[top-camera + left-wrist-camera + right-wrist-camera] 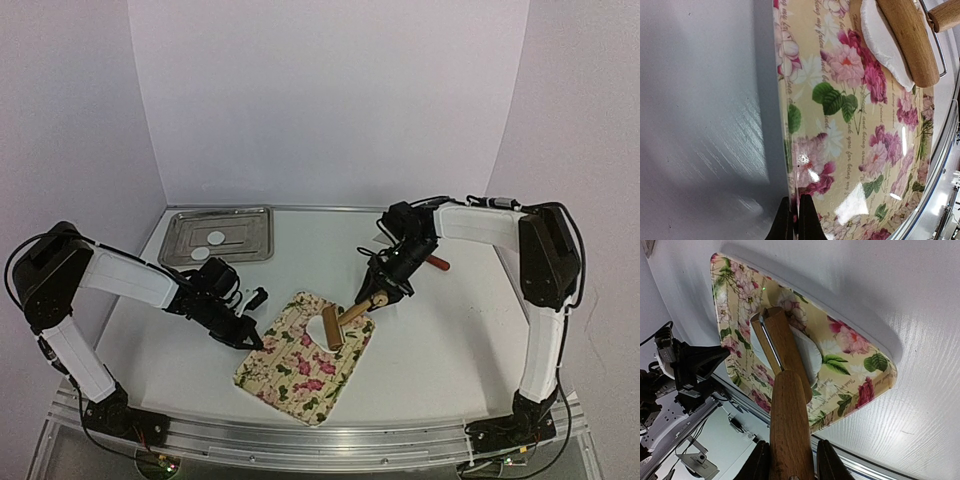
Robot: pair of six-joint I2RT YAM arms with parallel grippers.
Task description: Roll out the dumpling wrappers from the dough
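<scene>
Nearest, the metal rail point(330, 440) runs along the front of the white table point(460, 350), and the floral mat point(305, 362) lies tilted just behind it, its near corner close to that edge. The left gripper point(252, 340) is clenched tight, its tips down at the mat's left edge; whether they pinch the mat cannot be told. On the far half of the mat a flat white dough disc point(320, 322) lies under the wooden roller of the rolling pin point(360, 308), whose handle the right gripper point(385, 293) grasps from the right, one finger on each side. Bare tabletop spreads wide to the right of the mat and in a narrower strip to its left. Farther back on the left, a metal tray point(255, 240) sits near the rear edge holding two dumpling wrappers point(216, 238), well apart from the mat. Plain white walls close the table on three sides.
</scene>
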